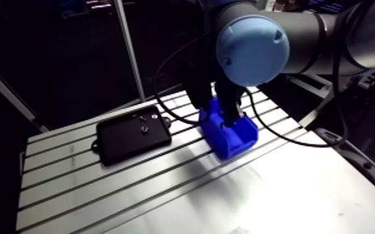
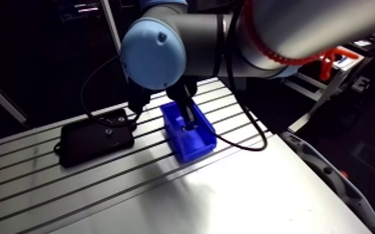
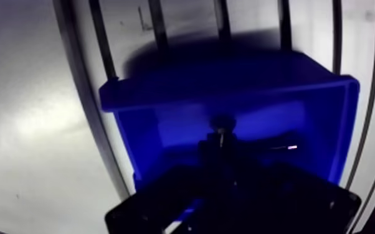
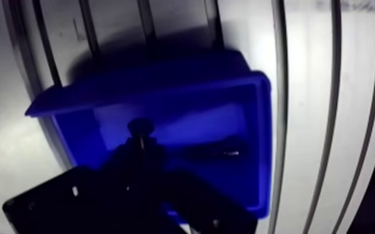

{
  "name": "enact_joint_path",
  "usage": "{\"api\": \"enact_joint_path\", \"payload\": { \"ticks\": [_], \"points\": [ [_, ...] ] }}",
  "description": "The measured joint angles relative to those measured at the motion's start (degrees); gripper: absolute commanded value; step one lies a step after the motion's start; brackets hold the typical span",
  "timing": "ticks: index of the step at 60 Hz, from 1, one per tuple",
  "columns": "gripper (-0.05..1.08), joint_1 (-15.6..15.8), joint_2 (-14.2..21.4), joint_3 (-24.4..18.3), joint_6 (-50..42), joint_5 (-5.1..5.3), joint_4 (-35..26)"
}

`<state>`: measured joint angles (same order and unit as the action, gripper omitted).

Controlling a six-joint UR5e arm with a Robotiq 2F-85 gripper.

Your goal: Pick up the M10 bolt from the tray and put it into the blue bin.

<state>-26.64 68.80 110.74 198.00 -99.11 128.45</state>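
The blue bin (image 1: 243, 140) stands on the slotted table to the right of the black tray (image 1: 124, 140). My gripper (image 3: 220, 142) reaches down into the bin's open top, as the arm view also shows (image 2: 190, 121). In the wrist view its dark fingers stand close together, shut on the M10 bolt (image 3: 221, 124). The bolt's round dark head sticks out beyond the fingertips, over the bin's blue floor. The bolt's shank is hidden between the fingers.
A couple of small parts (image 1: 145, 129) lie on the black tray. A thin dark piece with a bright glint (image 3: 288, 147) lies inside the bin beside the fingers. Bare slotted aluminium table (image 1: 165, 199) spreads in front of the bin and tray.
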Motion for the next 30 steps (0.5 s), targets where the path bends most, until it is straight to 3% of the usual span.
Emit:
{"api": "enact_joint_path", "payload": {
  "ticks": [15, 19, 20, 21, 22, 23, 24, 25, 26, 30],
  "points": [
    [1.00, 0.20, -0.13, 0.49, -0.07, -0.21, 0.35],
    [0.95, 0.25, -0.13, 0.61, -0.10, -0.23, 0.38],
    [0.83, 0.26, -0.13, 0.64, -0.11, -0.23, 0.38],
    [0.83, 0.27, -0.13, 0.67, -0.12, -0.23, 0.39],
    [0.59, 0.28, -0.13, 0.69, -0.14, -0.23, 0.39],
    [0.59, 0.28, -0.13, 0.72, -0.15, -0.24, 0.39],
    [0.21, 0.30, -0.13, 0.75, -0.16, -0.24, 0.39],
    [0.21, 0.32, -0.13, 0.78, -0.17, -0.24, 0.40],
    [0.03, 0.34, -0.13, 0.80, -0.19, -0.24, 0.40],
    [0.01, 0.44, -0.13, 0.95, -0.23, -0.29, 0.44]
  ]
}}
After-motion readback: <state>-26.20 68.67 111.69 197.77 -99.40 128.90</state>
